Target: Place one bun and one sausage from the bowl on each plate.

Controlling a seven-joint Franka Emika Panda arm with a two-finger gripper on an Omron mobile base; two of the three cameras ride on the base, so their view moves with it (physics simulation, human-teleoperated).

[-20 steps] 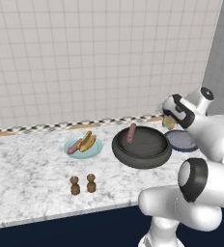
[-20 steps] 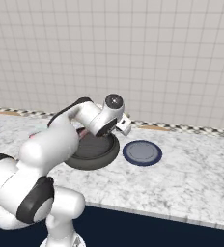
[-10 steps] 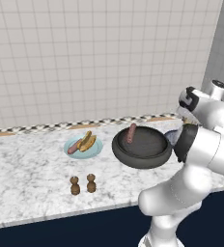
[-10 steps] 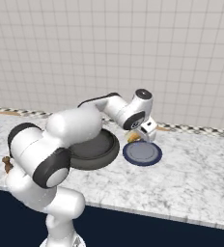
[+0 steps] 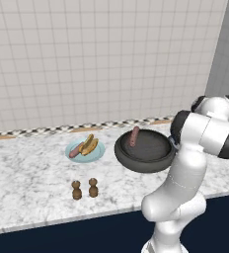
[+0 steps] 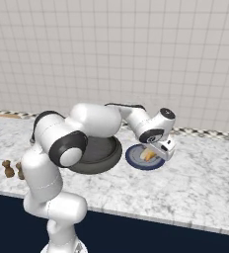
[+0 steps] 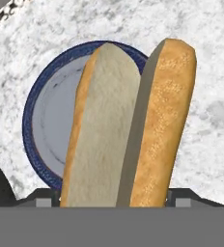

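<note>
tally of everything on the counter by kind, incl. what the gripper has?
Buns: 2, one on the teal plate, one in the gripper
Sausages: 2, one on the teal plate, one in the bowl
Plates: 2, teal and navy
Bowl: 1
Wooden shakers: 2
Total: 9
</note>
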